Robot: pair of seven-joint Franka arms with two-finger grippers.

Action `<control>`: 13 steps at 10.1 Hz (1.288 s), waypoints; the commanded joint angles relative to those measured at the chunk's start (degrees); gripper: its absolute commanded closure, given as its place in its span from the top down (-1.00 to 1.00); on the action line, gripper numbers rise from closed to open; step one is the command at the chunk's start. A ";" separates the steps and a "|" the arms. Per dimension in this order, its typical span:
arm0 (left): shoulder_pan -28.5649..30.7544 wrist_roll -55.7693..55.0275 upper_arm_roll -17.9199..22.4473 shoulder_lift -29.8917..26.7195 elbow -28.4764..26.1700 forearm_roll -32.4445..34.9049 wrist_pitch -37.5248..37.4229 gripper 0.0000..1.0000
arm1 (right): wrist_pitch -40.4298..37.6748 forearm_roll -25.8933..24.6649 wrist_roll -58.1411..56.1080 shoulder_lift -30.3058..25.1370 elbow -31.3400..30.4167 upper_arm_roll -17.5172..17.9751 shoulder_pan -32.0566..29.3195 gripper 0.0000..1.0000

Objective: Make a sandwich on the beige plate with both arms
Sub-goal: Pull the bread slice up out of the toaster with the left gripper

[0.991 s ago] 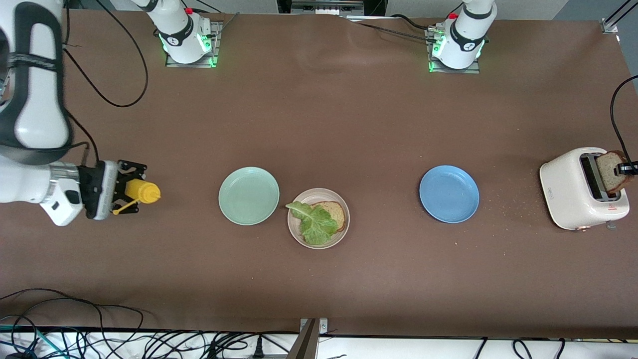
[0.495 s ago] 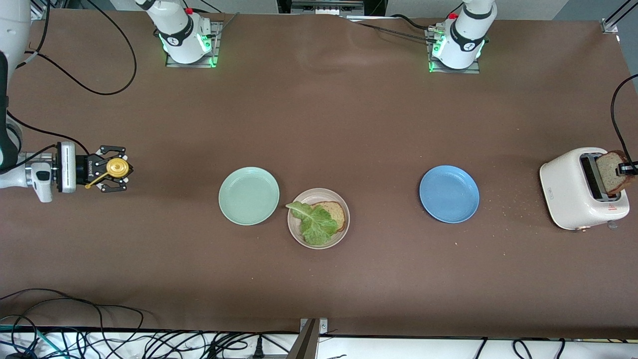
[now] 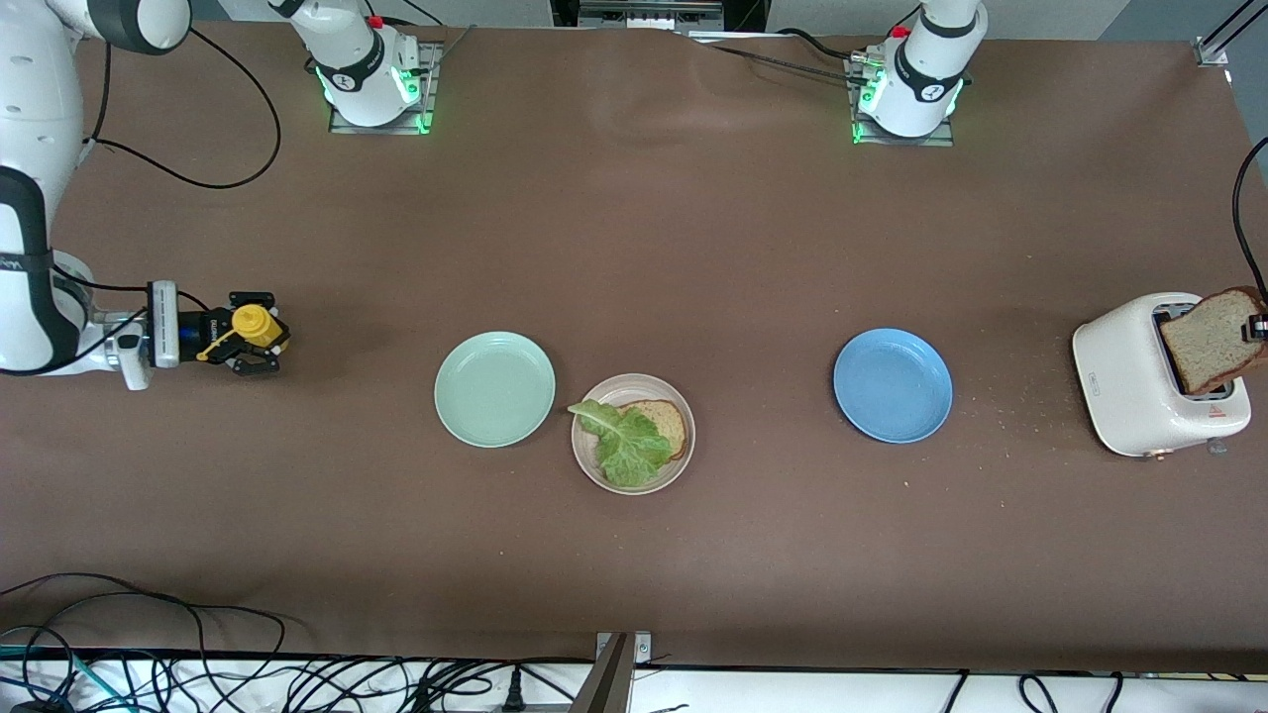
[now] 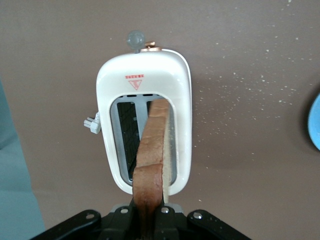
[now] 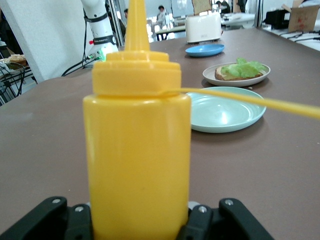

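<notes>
The beige plate [image 3: 684, 460] sits mid-table with one toasted bread slice [image 3: 666, 424] on it and a green lettuce leaf [image 3: 624, 444] lying over that slice. My left gripper [image 3: 1256, 327] is shut on a second bread slice [image 3: 1207, 342], tilted and lifted clear of the white toaster [image 3: 1129, 381]. In the left wrist view the slice [image 4: 152, 160] hangs from my gripper [image 4: 148, 222] above the toaster [image 4: 107, 125] slots. My right gripper [image 3: 248, 345] is shut on an upright yellow squeeze bottle [image 3: 256, 325], which fills the right wrist view [image 5: 137, 150].
A mint-green plate [image 3: 494, 388] lies beside the beige plate toward the right arm's end. A blue plate [image 3: 893, 384] lies toward the left arm's end, with crumbs scattered between it and the toaster. Cables hang along the table edge nearest the front camera.
My left gripper has lifted and tilted the bread slice clear of the toaster. My right gripper has swung the yellow bottle upright and lowered it.
</notes>
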 commanded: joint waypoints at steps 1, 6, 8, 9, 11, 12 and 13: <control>-0.27 -0.12 0.51 3.48 7.24 -3.82 -4.67 -1.00 | -3.72 4.68 -6.68 4.47 0.67 0.96 -1.70 -1.00; -2.29 -6.09 0.42 3.39 7.17 -24.35 -9.94 -1.00 | -7.60 10.23 -7.06 10.20 0.85 1.13 -2.84 -1.00; -4.30 -7.77 0.42 3.57 6.20 -33.41 -10.12 -1.00 | -7.52 10.33 -7.06 10.30 1.02 1.13 -2.84 -1.00; -6.58 -8.12 0.42 4.44 5.94 -36.24 -10.21 -1.00 | -7.43 10.33 -7.06 10.30 1.11 1.13 -2.84 -0.46; -10.01 -9.26 0.33 7.51 5.50 -45.44 -10.12 -1.00 | -7.25 10.33 -6.97 10.30 1.11 1.13 -2.75 0.53; -11.86 -9.00 0.42 8.83 5.50 -50.37 -9.77 -1.00 | -7.25 10.33 -6.97 10.30 1.11 1.13 -2.75 0.57; -12.83 -8.31 0.42 11.37 5.93 -57.12 -9.42 -1.00 | -7.16 10.33 -6.88 10.30 1.29 1.13 -2.75 0.62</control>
